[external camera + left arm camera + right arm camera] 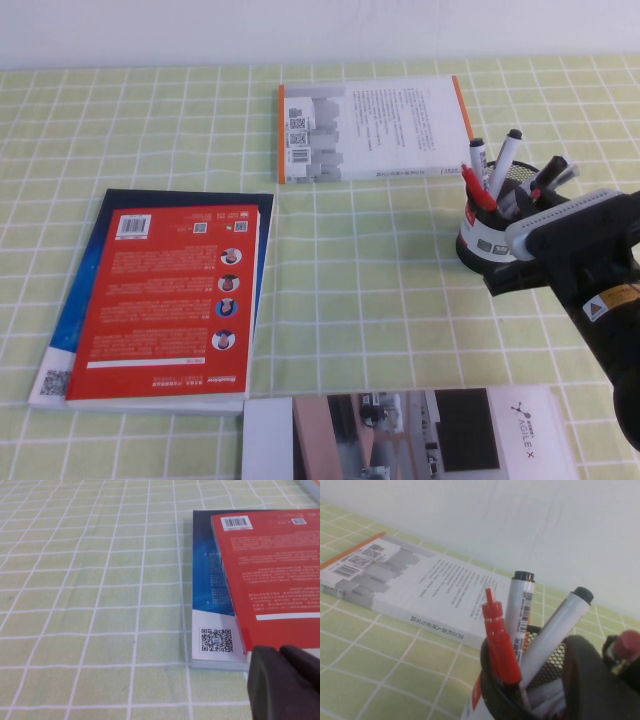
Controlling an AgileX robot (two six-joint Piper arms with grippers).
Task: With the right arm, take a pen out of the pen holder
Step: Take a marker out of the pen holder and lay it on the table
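Observation:
The black mesh pen holder (485, 240) (495, 690) stands at the right of the table. A red pen (477, 188) (499, 640) and two white markers (503, 160) (555, 630) lean out of it. My right gripper (530, 200) (615, 665) reaches over the holder's rim, and its dark fingers (585, 680) are shut on a pen with a red end (625, 646) that still stands in the holder. My left gripper (279, 650) is shut with nothing in it, low in front of the stacked books; the high view does not show it.
A white book with an orange spine (372, 128) lies behind the holder. A red book on a blue one (170, 300) (270, 565) lies at the left. A brochure (420, 435) sits at the front edge. Green checked cloth (370, 290) covers the table.

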